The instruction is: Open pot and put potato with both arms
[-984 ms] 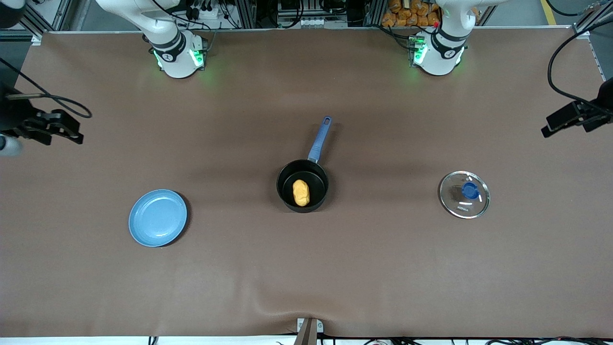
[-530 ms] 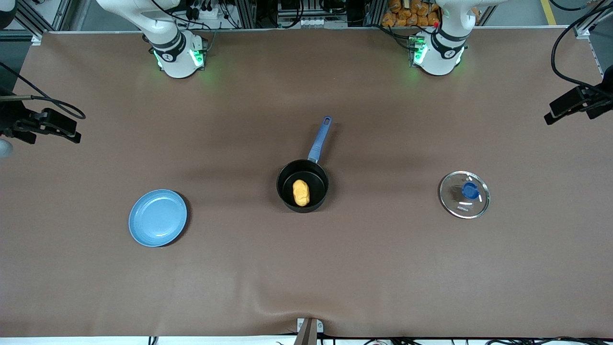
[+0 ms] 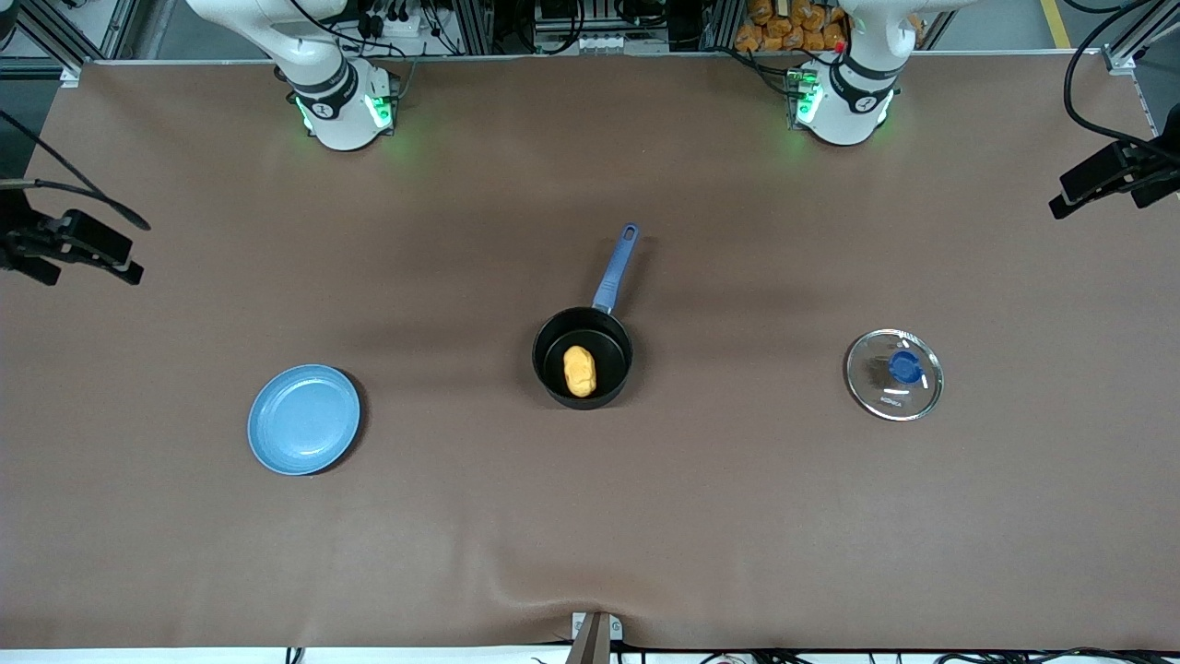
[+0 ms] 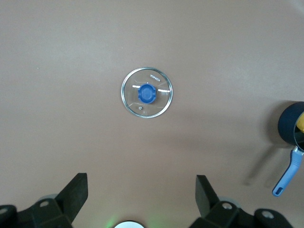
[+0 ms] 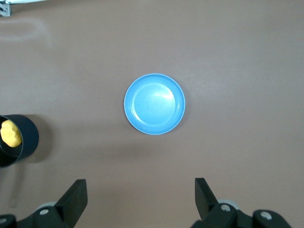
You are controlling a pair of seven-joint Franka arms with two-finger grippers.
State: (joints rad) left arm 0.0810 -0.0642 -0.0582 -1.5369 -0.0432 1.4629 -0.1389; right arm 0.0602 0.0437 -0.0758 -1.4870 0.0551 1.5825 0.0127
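Observation:
The pot [image 3: 583, 358] stands open at the table's middle, its blue handle [image 3: 615, 267] pointing toward the robots' bases. The potato [image 3: 579, 371] lies inside it. The glass lid [image 3: 894, 374] with its blue knob lies flat on the table toward the left arm's end; it also shows in the left wrist view [image 4: 147, 93]. My left gripper [image 4: 141, 183] is open and empty, high over that end of the table [image 3: 1102, 177]. My right gripper [image 5: 141, 187] is open and empty, high over the right arm's end [image 3: 78, 247]. The pot's edge shows in both wrist views [image 4: 290, 124] [image 5: 19, 140].
A flat blue plate [image 3: 303, 420] lies empty toward the right arm's end, a little nearer to the front camera than the pot; it shows in the right wrist view [image 5: 154, 104]. A brown cloth [image 3: 590, 516] covers the table.
Both grippers have barely moved. The pot, potato, lid and plate have not moved.

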